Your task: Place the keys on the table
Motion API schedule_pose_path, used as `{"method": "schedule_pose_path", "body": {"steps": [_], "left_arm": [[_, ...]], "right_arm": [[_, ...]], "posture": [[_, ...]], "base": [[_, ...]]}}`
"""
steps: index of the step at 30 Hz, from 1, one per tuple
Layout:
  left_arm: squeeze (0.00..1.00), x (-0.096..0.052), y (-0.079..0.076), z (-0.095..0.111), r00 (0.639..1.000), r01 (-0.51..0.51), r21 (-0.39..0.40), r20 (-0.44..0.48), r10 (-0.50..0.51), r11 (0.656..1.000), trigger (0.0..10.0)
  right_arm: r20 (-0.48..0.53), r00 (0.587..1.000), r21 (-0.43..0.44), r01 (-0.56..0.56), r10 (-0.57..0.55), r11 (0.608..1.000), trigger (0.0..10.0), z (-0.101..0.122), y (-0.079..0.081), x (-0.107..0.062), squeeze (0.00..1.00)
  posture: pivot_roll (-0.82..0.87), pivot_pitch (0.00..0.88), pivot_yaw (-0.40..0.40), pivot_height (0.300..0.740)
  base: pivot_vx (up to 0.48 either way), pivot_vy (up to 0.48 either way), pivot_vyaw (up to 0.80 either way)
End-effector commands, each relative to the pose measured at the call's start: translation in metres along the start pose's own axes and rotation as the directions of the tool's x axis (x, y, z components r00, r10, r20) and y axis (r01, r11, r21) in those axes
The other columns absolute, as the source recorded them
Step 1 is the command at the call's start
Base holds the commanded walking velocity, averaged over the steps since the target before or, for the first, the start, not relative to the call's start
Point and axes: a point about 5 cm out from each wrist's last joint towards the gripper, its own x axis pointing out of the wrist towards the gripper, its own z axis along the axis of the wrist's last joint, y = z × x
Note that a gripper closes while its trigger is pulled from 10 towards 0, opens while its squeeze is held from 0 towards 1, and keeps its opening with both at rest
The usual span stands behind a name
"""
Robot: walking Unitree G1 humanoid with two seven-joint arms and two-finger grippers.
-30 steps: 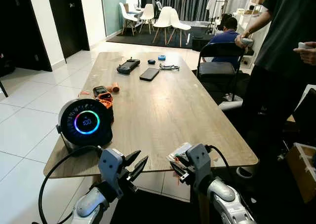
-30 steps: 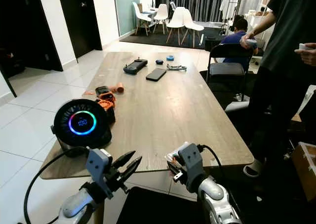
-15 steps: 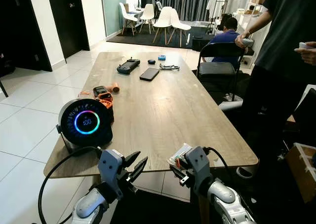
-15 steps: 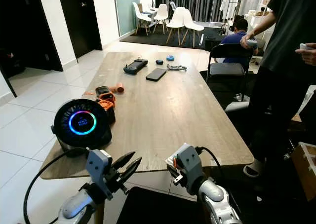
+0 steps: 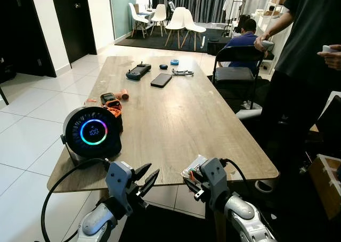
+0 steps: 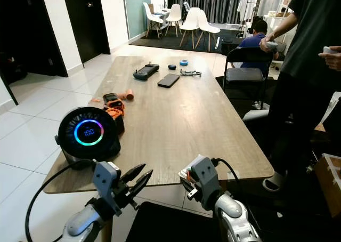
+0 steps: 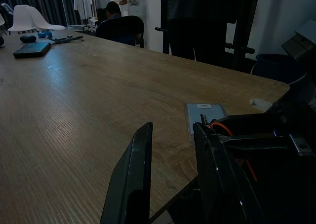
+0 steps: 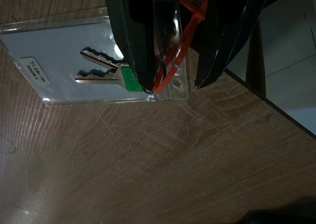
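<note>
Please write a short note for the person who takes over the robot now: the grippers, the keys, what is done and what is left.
Right gripper: jaws open, fingers either side of the keys' clear pouch, orange tie between them.
Left gripper: jaws open, holding nothing, at the near table edge.
Keys: in the pouch, lying flat on the table at its near edge.
Done: keys look placed.
Left: probably only to draw the right gripper away.

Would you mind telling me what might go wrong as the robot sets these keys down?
The key pouch lies right at the table's near edge, so it could slip off on release. Its orange tie runs between the right gripper fingers and may snag, dragging the pouch back as the arm withdraws. The left gripper hovers close beside it and could bump it.
</note>
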Motion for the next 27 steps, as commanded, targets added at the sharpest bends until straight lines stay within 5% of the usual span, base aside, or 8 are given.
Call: {"method": "schedule_pose_path", "body": {"steps": [1, 27], "left_arm": [[0.0, -0.0037, 0.0021, 0.0004, 1.0, 0.006, 0.014, -0.014, -0.006, 1.0, 10.0], [0.0, -0.0038, 0.0022, 0.0005, 1.0, 0.007, 0.016, -0.015, -0.006, 1.0, 10.0]], "right_arm": [[-0.004, 1.0, 0.008, -0.003, 0.003, 1.0, 10.0, -0.0035, 0.0011, -0.002, 0.0], [0.05, 0.999, 0.019, -0.018, 0.017, 1.0, 10.0, 0.004, 0.0026, -0.0008, 0.0]], "posture": [[0.04, 0.105, -0.027, 0.74], [0.04, 0.112, -0.022, 0.74]], "base": [[0.0, 0.0, 0.0], [0.0, 0.0, 0.0]]}}
